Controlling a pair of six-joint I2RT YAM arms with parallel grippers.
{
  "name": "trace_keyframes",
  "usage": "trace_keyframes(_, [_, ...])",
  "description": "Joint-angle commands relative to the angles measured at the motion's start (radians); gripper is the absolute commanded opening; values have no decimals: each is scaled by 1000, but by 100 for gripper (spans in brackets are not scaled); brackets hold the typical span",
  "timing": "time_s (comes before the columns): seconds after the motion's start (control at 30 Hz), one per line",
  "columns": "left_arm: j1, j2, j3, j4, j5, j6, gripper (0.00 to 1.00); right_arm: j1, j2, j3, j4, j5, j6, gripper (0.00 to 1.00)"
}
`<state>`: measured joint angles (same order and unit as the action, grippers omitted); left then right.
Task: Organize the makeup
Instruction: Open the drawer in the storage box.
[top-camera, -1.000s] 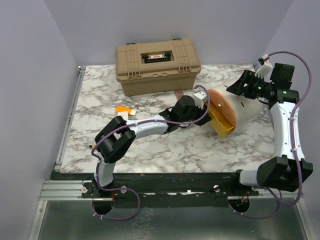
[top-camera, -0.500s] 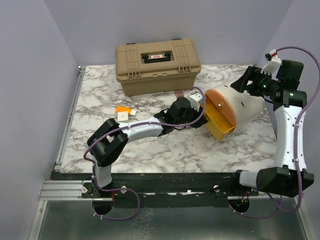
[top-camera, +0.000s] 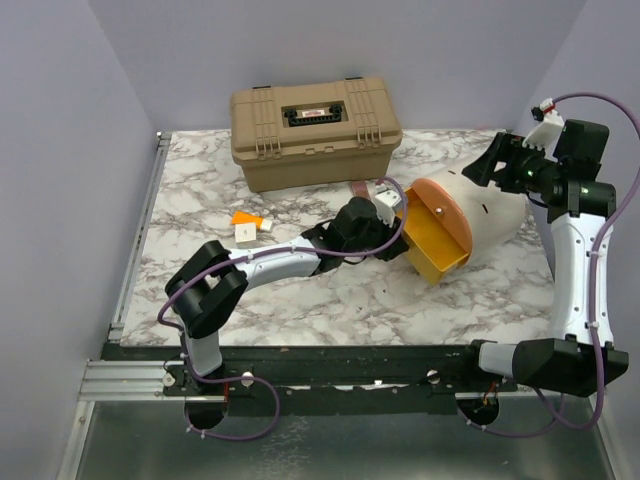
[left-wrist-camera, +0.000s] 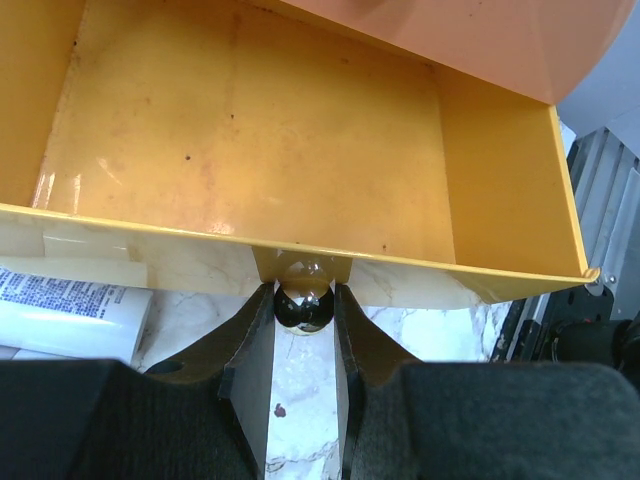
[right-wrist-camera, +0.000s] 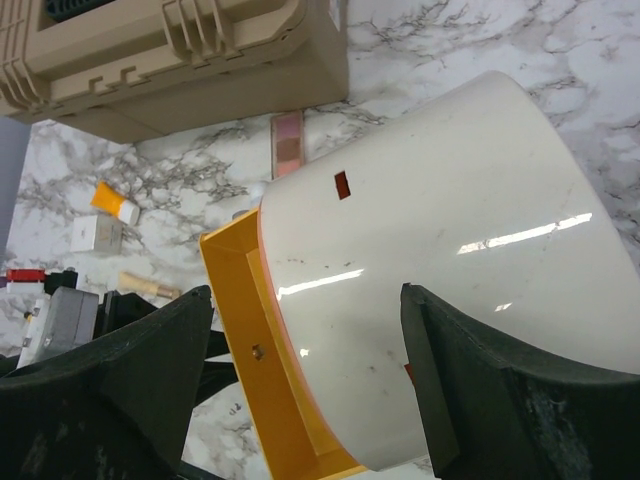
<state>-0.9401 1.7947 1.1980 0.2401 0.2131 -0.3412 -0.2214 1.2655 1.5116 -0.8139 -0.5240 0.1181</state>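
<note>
We reach our left arm low and forward toward the right, with the left gripper pinching a small dark knob between its fingers. Our right arm stands tall with its wrist bent inward, and the right gripper is spread wide, holding nothing.

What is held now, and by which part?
The left gripper has its jaws shut on the metal knob of the yellow drawer. The right gripper, jaws open, holds nothing.
</note>
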Motion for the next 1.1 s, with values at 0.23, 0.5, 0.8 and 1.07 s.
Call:
trace_keyframes(0.23, [-9, -27, 27, -74, -17, 38, 33, 8, 17, -20, 2, -73, 4, 82])
trace_keyframes(0.5, [-8, -53, 11, -87, -49, 58, 46, 7, 19, -31, 21, -113, 14, 82])
trace_keyframes(0.8, [-8, -146, -58, -61, -91, 74, 58, 7, 9, -28, 29, -162, 36, 82])
trace_keyframes(1.07, [4, -276, -217, 21, -203, 45, 64, 8, 12, 21, 8, -197, 50, 82])
